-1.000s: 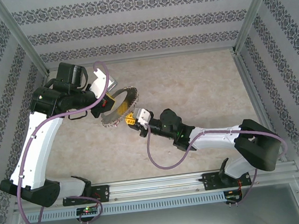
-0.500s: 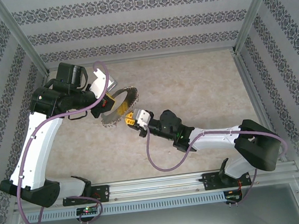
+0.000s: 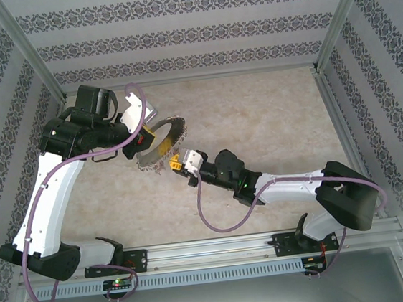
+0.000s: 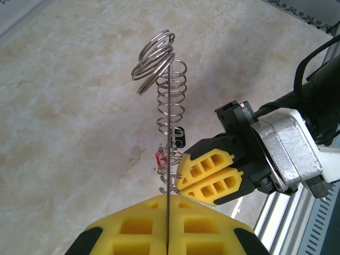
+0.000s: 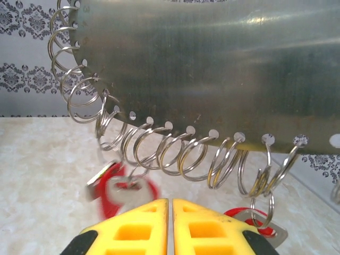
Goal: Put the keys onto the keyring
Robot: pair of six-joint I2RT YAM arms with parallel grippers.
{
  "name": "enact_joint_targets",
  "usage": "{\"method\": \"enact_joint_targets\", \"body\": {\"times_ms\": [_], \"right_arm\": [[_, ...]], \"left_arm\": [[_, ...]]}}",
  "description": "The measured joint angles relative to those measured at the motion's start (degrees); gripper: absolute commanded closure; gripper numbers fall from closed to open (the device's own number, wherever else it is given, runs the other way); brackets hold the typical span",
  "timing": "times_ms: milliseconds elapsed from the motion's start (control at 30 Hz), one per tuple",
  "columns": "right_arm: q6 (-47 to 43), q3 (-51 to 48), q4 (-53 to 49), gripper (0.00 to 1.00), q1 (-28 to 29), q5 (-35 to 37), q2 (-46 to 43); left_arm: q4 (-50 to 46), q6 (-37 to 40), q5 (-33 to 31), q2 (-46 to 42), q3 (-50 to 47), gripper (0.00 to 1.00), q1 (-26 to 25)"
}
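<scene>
Two grippers are hovering above the table (image 3: 270, 115). My left gripper (image 4: 167, 204) is clamping the keyring (image 5: 212, 69) edge-on; my right gripper (image 5: 170, 210) is pressing its fingers together just below the rim, where red-tagged keys (image 5: 121, 187) are hanging from loops.

Keyring (image 3: 163, 142) up off the table (image 3: 270, 115), left of centre, standing on edge. Left gripper (image 4: 167, 236) pinches its rim from the left. Right gripper (image 3: 177, 162) sits just beside the lower rim, on the right. Two keys (image 5: 119, 188) hang from lower loops (image 5: 159, 151), one on each side of its fingers (image 5: 133, 231).
</scene>
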Motion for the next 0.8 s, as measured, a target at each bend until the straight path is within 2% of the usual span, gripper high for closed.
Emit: {"method": "enact_joint_targets", "body": {"times_ms": [800], "right_arm": [[-1.0,0.0,1.9,0.87,0.0,2.4,0.0]], "left_arm": [[0.4,0.0,0.2,-0.3,-1.0,1.0,-0.4]]}}
